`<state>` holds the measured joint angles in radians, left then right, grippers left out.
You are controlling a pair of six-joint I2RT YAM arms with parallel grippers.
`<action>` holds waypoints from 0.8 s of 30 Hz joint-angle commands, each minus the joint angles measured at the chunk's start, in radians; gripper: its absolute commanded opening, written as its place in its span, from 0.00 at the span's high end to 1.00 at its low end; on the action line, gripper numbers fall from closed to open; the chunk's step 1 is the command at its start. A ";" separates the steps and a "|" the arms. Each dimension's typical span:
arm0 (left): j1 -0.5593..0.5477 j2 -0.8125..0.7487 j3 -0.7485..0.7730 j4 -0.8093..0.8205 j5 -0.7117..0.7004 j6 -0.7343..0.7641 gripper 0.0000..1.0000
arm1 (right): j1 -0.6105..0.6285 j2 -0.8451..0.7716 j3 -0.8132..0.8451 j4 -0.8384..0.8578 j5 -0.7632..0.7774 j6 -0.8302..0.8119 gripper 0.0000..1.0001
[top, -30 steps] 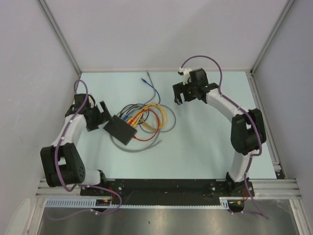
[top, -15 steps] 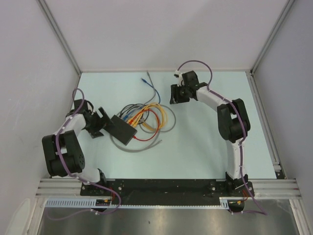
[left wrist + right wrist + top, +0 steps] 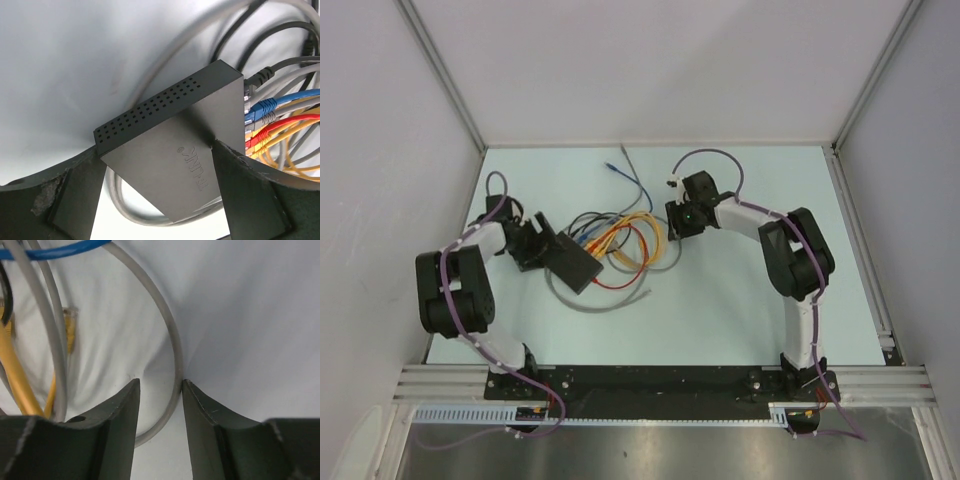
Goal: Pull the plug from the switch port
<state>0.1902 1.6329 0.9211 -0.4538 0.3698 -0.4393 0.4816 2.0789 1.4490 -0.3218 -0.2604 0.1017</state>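
**Left straddles the switch — right sits out among the cables**

Your left gripper (image 3: 157,170) has its jaws spread either side of the switch (image 3: 190,145), left of centre on the table (image 3: 740,300). Clamp first. Your right gripper (image 3: 160,385), jaws narrowed on nothing, hovers over a gray cable (image 3: 172,340). Take it to the plugs (image 3: 257,120), then pull far-right — the ports face that way. The long axis runs far-left to near-right.

text | switch (image 3: 170,145) top — embossed logo, upside down — letters not readable
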 commanded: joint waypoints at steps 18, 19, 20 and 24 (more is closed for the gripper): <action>-0.405 0.229 0.301 0.069 0.050 0.027 0.09 | -0.179 -0.473 -0.469 -0.108 0.090 -0.077 0.53; -0.419 0.240 0.320 0.064 0.046 0.033 0.09 | -0.192 -0.491 -0.478 -0.111 0.089 -0.079 0.50; -0.445 0.261 0.338 0.060 0.044 0.037 0.09 | -0.221 -0.505 -0.484 -0.126 0.086 -0.079 0.45; -0.485 0.291 0.445 0.012 0.035 0.071 0.06 | -0.311 -0.581 -0.460 -0.128 0.070 -0.053 0.34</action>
<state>-0.2413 1.9068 1.2545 -0.4290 0.3695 -0.4023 0.2462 1.5845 0.9627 -0.4450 -0.1707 0.0330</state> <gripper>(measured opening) 0.925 0.609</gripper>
